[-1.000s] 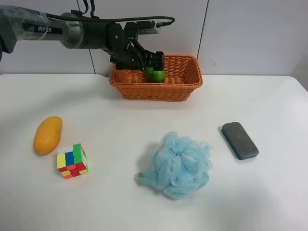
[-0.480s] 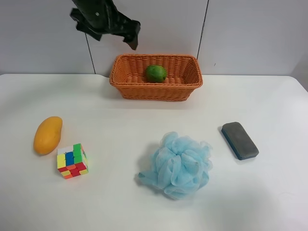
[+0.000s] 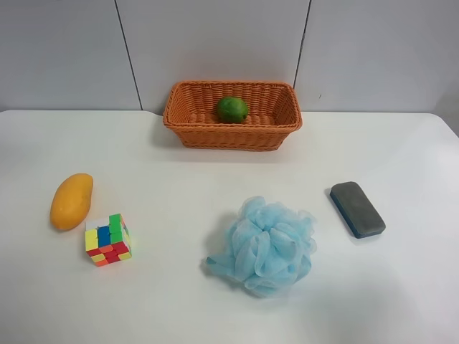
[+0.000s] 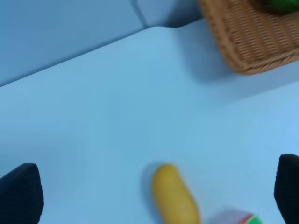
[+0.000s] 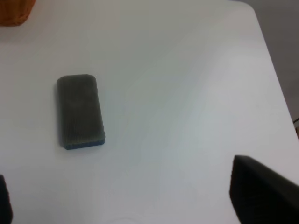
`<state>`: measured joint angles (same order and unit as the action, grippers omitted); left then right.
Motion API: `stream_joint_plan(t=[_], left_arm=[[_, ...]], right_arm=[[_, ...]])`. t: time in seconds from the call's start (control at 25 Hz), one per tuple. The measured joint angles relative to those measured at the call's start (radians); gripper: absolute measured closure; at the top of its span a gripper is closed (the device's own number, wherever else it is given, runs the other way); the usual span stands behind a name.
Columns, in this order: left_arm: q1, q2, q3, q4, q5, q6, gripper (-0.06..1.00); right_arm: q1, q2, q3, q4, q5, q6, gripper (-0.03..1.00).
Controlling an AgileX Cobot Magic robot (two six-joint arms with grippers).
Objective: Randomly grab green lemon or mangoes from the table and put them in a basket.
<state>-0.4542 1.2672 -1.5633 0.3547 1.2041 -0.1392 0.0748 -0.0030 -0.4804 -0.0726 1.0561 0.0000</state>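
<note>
Black fingertips of the left pincer (image 4: 149,193) are showing only at the two lower corners of its wrist view, standing wide apart with nothing between them. Beneath that gap the mango (image 4: 175,200) is lying on the table (image 4: 93,116), but this arm is probably still drawing back from the basket after leaving the lemon there. Past the mango, a corner of the basket (image 4: 243,42) is reaching into the same view, with a sliver of the lemon (image 4: 280,4) inside it.

Right pincer (image 5: 121,205) tips are likewise sitting at the edges of its view, spread and holding nothing, looking down on a grey block (image 5: 80,111) that is no part of the job; this arm seems to be waiting aside.

From the high camera neither arm is appearing. There the lemon (image 3: 232,109) is resting on the basket (image 3: 186,122) floor, so that half of the job looks done. The mango (image 3: 71,201) is lying well apart from the basket, just beside a cube (image 3: 107,239), which is crowding one side and could be nudged in a careless grasp. A blue puff (image 3: 264,245) is sitting mid-table, clear of the likely carrying path.
</note>
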Motion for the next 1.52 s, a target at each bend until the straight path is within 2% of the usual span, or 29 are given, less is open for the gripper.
stream_joint_plan(t=[0.12, 0.36, 0.56, 0.72, 0.84, 1.16, 1.52], left_arm=[[0.063, -0.181, 0.137, 0.024, 0.003, -0.025, -0.05], [0.283, -0.517, 0.395, 0.012, 0.005, -0.031, -0.05], [0.430, -0.785, 0.568, -0.103, 0.005, -0.031, -0.05], [0.498, -0.986, 0.711, -0.194, 0.001, -0.031, -0.05], [0.521, -1.102, 0.811, -0.258, -0.039, -0.031, -0.05], [0.526, -1.269, 1.018, -0.285, -0.145, -0.028, -0.05], [0.528, -1.272, 1.053, -0.286, -0.137, -0.025, -0.05]], right_arm=[[0.000, 0.000, 0.000, 0.000, 0.000, 0.000, 0.05], [0.000, 0.000, 0.000, -0.001, 0.000, 0.000, 0.05], [0.000, 0.000, 0.000, -0.001, 0.000, 0.000, 0.05], [0.000, 0.000, 0.000, -0.001, 0.000, 0.000, 0.05], [0.000, 0.000, 0.000, -0.001, 0.000, 0.000, 0.05], [0.000, 0.000, 0.000, -0.001, 0.000, 0.000, 0.05], [0.000, 0.000, 0.000, -0.001, 0.000, 0.000, 0.05]])
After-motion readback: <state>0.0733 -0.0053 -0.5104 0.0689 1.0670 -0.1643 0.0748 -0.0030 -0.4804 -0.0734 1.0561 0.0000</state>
